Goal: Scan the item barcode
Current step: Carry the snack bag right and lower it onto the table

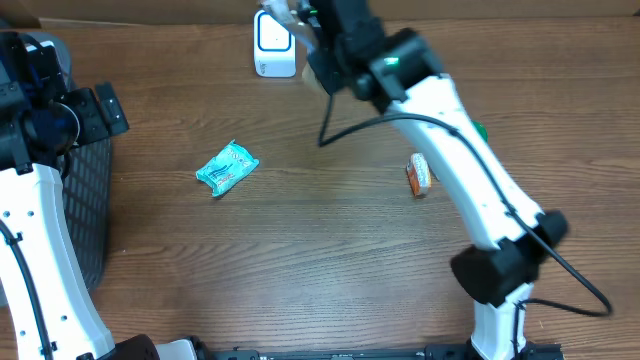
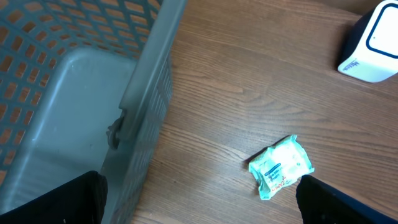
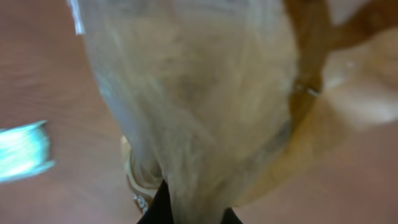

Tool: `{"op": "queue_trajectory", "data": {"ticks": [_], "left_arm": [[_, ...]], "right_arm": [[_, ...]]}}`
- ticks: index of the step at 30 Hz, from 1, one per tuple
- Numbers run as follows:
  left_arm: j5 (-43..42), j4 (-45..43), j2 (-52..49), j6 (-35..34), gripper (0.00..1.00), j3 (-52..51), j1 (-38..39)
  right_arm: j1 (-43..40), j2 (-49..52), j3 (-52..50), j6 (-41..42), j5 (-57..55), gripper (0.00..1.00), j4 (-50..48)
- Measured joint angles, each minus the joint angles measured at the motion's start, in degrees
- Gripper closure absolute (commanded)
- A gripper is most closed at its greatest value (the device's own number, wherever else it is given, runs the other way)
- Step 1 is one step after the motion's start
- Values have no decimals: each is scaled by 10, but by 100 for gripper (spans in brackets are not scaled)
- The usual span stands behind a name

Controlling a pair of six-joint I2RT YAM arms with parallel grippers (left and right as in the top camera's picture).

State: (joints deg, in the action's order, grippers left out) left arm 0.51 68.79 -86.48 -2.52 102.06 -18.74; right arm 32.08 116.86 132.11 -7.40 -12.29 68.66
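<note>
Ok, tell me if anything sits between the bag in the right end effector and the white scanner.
Nothing visible does. The right end effector holds the clear bag right up by the white scanner; the teal packet and the orange item lie well away on the table.

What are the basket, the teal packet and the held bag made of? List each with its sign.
Basket: grey moulded plastic, matte, with gridded holes.
Teal packet: thin glossy film, probably plastic; crinkled, sealed ends.
Held bag: translucent soft film, likely plastic; blurred, though folds show.
</note>
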Motion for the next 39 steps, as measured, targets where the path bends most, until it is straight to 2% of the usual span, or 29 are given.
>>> {"op": "queue_trajectory", "data": {"ticks": [8, 12, 18, 27, 35, 39], "left_arm": [[0, 0, 0, 0, 0, 0, 0], [0, 0, 0, 0, 0, 0, 0], [0, 1, 0, 0, 1, 0, 0], [0, 0, 0, 0, 0, 0, 0], [0, 0, 0, 0, 0, 0, 0], [0, 0, 0, 0, 1, 0, 0]], "right_arm": [[-80, -35, 1, 119, 181, 96, 198], [-103, -35, -22, 153, 214, 96, 232], [-103, -35, -138, 170, 233, 96, 203], [-104, -34, -332, 179, 241, 96, 92], [-134, -34, -424, 179, 193, 96, 24], [-143, -34, -434, 180, 150, 75, 26]]}}
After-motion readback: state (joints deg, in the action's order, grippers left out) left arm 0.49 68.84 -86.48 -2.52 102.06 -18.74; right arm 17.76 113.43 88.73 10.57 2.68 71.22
